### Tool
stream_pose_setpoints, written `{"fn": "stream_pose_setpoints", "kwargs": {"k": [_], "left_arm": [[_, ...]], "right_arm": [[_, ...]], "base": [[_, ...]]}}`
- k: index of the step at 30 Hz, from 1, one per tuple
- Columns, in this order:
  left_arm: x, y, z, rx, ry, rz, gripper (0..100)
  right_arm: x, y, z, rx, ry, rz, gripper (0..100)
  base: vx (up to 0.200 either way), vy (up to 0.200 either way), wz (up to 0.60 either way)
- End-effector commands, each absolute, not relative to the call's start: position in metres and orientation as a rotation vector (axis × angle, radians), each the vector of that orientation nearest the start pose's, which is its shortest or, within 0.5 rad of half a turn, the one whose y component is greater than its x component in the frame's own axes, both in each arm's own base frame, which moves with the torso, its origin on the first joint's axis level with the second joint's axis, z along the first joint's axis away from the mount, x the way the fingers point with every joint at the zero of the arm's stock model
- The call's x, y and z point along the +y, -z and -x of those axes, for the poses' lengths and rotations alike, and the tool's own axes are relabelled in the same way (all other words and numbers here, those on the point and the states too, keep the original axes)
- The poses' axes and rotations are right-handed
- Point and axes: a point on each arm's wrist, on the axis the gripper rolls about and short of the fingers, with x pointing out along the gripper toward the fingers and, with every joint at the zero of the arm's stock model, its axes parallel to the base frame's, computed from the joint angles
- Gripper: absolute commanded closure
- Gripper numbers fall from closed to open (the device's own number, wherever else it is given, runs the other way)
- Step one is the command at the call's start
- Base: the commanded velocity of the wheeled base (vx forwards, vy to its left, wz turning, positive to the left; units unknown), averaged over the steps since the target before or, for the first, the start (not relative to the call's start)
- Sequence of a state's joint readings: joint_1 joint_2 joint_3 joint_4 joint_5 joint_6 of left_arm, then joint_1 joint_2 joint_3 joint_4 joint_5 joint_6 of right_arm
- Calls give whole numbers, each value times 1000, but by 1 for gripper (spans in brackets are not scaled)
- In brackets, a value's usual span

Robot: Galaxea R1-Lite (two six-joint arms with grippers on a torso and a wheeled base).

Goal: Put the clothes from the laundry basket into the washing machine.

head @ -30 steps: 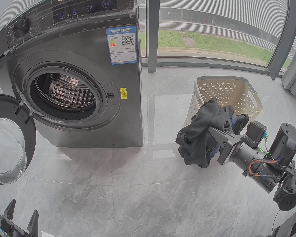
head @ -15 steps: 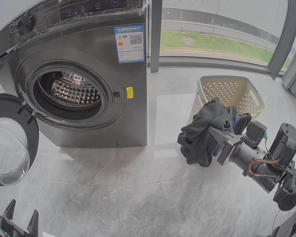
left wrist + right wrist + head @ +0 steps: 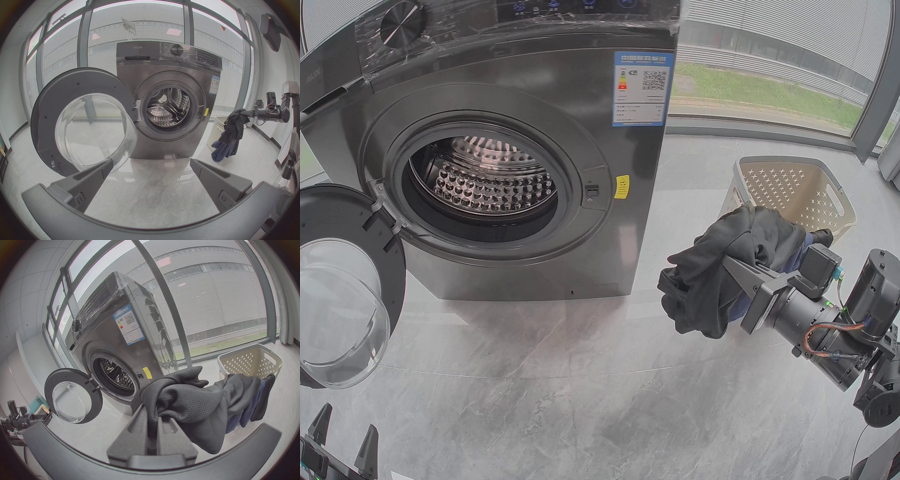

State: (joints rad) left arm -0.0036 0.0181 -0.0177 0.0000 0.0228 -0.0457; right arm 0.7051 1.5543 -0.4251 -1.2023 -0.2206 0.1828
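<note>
My right gripper (image 3: 728,262) is shut on a bundle of clothes (image 3: 706,281), a dark grey garment with a blue one under it. The bundle hangs above the floor in front of the beige laundry basket (image 3: 794,161). In the right wrist view the clothes (image 3: 187,402) drape over the closed fingers (image 3: 165,427). The grey washing machine (image 3: 625,219) stands to the left with its drum opening (image 3: 487,187) exposed and its round door (image 3: 344,294) swung wide. My left gripper (image 3: 347,425) is low at the near left, open and holding nothing, and it faces the machine (image 3: 168,107).
Glossy grey tiled floor (image 3: 581,387) lies free between me and the machine. Large windows (image 3: 775,81) run behind the basket. The open door (image 3: 84,122) juts out on the machine's left side, close to my left gripper (image 3: 149,162).
The whole head view has shifted: the washing machine now appears larger and further right, so the camera has moved. The right gripper still holds the clothes; the left gripper has not changed.
</note>
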Motion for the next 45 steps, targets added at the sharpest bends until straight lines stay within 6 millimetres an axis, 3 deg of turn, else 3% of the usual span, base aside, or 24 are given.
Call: {"fn": "stream_pose_setpoints", "kwargs": {"k": [1,13,23,32,45], "left_arm": [[1,-76,22,6,-20,46,0],[1,-76,22,6,-20,46,0],[1,-76,22,6,-20,46,0],[1,-76,22,6,-20,44,0],[1,-76,22,6,-20,46,0]], "right_arm": [[152,-182,-186,-22,-489,-212,100],[151,-183,-187,-25,-479,-218,100],[149,-180,-188,-11,-476,-206,100],[152,-186,-202,-40,-464,-229,100],[153,-177,-193,26,-509,-292,100]], "base": [[0,200,0],[0,0,0],[-180,0,0],[0,0,0],[0,0,0]]}}
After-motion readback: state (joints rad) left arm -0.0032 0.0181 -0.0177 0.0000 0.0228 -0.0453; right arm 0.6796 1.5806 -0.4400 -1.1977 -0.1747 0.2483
